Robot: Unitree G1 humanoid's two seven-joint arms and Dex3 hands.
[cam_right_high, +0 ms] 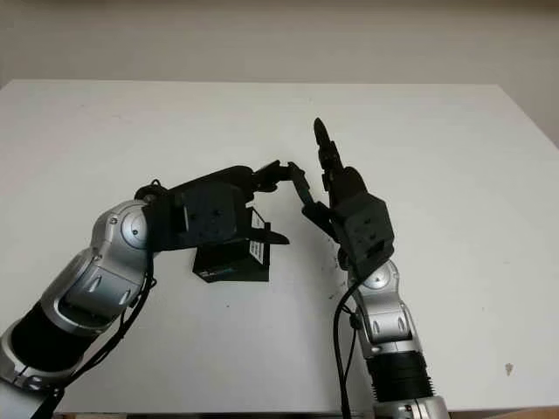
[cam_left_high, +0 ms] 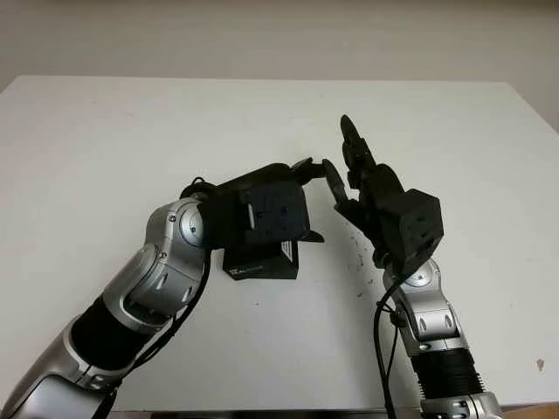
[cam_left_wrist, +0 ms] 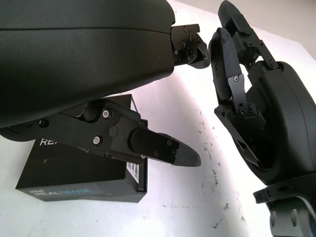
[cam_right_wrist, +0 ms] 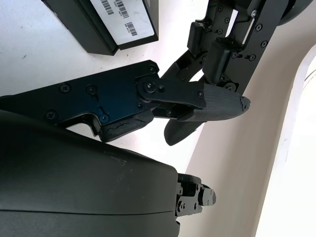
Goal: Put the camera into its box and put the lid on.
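Box (cam_left_high: pixel 262 262), black and shut with its lid on, lies on the white table (cam_left_high: pixel 105 148) near the middle, right under my left hand (cam_left_high: pixel 288 196). I see that hand hovering just above it, open and holding nothing. My right hand (cam_left_high: pixel 362 179) stands just beside the left, fingers (cam_left_high: pixel 354 140) pointing up, open and holding nothing, its fingertips close to the left hand's.
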